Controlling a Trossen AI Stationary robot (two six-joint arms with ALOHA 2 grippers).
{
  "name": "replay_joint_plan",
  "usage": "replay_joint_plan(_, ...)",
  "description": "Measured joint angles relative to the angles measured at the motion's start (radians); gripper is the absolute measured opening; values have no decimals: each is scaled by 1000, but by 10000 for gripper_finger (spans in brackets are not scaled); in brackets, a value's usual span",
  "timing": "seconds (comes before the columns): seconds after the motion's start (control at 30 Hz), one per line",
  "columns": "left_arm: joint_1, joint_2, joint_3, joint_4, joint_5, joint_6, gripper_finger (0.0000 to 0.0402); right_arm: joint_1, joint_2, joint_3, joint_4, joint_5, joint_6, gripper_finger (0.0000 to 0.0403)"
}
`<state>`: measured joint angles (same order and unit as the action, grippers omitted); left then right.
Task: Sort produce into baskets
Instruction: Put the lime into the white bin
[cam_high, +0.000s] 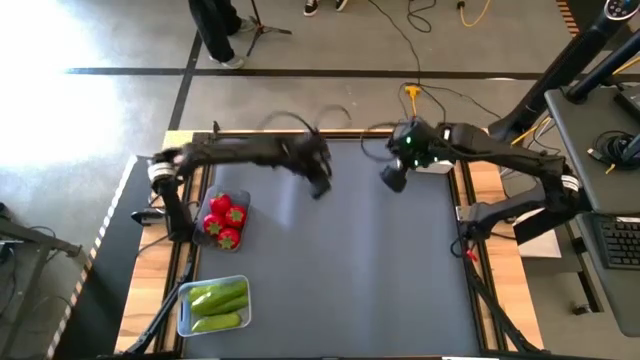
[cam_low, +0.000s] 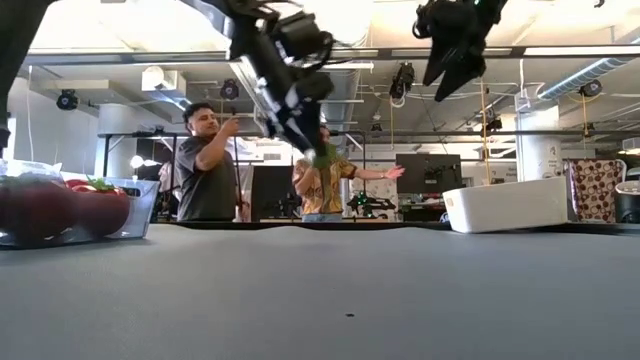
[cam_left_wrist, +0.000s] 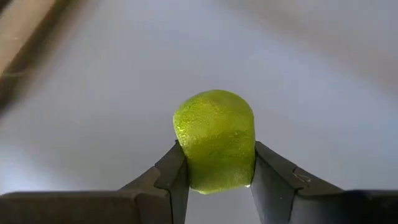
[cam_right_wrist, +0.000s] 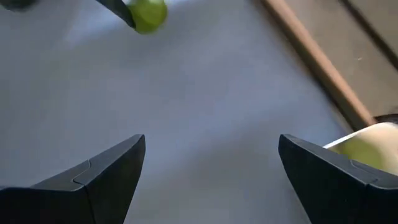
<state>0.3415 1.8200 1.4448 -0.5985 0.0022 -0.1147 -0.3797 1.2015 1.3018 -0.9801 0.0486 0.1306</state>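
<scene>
A small lime-green ball (cam_left_wrist: 214, 140) sits between the fingers of my left gripper (cam_high: 320, 185), above the far middle of the grey mat; it also shows in the right wrist view (cam_right_wrist: 148, 14). My right gripper (cam_right_wrist: 211, 174) hangs open and bare above the mat's far right (cam_high: 392, 178). Round red pieces (cam_high: 224, 222) lie in a clear tub (cam_low: 140, 205) at the left edge. Long green pieces (cam_high: 218, 300) lie in another clear tub (cam_high: 184, 312) at the near left. A white box (cam_low: 505, 205) stands at the right, with something lime-green (cam_right_wrist: 364, 152) inside. My left gripper pinches the ball by two opposite sides (cam_left_wrist: 185, 155), one finger (cam_left_wrist: 168, 177) on each. The fingers slant downward toward the mat. The ball is lifted clear, high above the table, and its rounded end sticks out past the fingertips.
The grey mat (cam_high: 340, 280) lies bare through its middle and near right. Wooden strips (cam_high: 485, 180) border the table. Beyond the far edge two people (cam_low: 205, 165) stand in the room, and cables and stands (cam_high: 415, 95) lie on the floor.
</scene>
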Motion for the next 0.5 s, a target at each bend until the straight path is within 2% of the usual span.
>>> replay_joint_plan(0.17,-112,103,-2,75,-17,-48,118,134,0,-25,-70,3,45,360)
replay_joint_plan(0.3,-138,171,-2,133,-12,-109,123,233,0,-66,-72,3,103,360)
replay_joint_plan(0.5,-169,237,-2,144,-10,-110,159,323,3,-99,-99,3,166,360)
